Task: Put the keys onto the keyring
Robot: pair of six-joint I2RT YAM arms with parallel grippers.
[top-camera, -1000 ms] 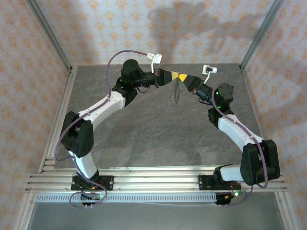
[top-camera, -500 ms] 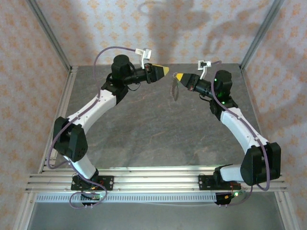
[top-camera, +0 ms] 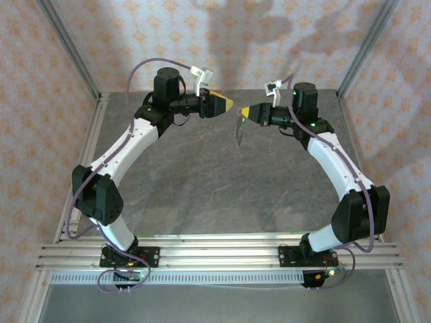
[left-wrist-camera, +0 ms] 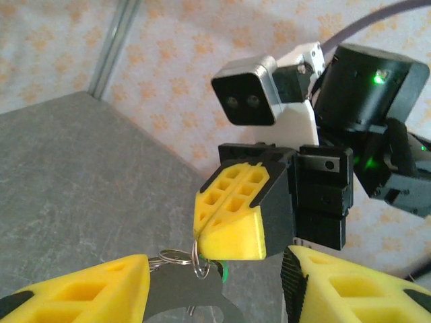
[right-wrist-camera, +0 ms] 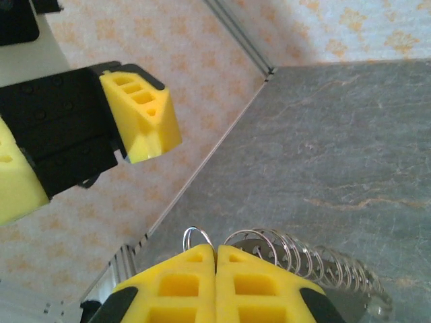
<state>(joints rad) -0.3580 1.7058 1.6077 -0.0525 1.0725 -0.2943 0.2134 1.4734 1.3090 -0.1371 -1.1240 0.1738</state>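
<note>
over the far part of the table (top-camera: pixel 202 175), about midway between its left and right edges, the two grippers face each other tip to tip in the air, close but apart. the left gripper (top-camera: pixel 227 103) stands partly open, and its two yellow fingers (left-wrist-camera: pixel 81 289) have a clear gap between them. we see nothing gripped in it. the right gripper (top-camera: pixel 245 112) is fully closed, and its yellow fingertips (right-wrist-camera: pixel 192 282) are pressed together with no gap. a small wire ring (right-wrist-camera: pixel 197 237) stands up from the line where they meet, so it is pinched there. the keys (top-camera: pixel 238 131) hang straight down from this gripper as a short dark bunch, above the table surface and not touching it. in the right wrist view a row of thin wire loops lies just beside the closed fingertips, on the side of the table. in the left wrist view a flat grey metal piece of the bunch shows low between the left fingers, under the right gripper's tips. whether it touches the left fingers we cannot tell.
</note>
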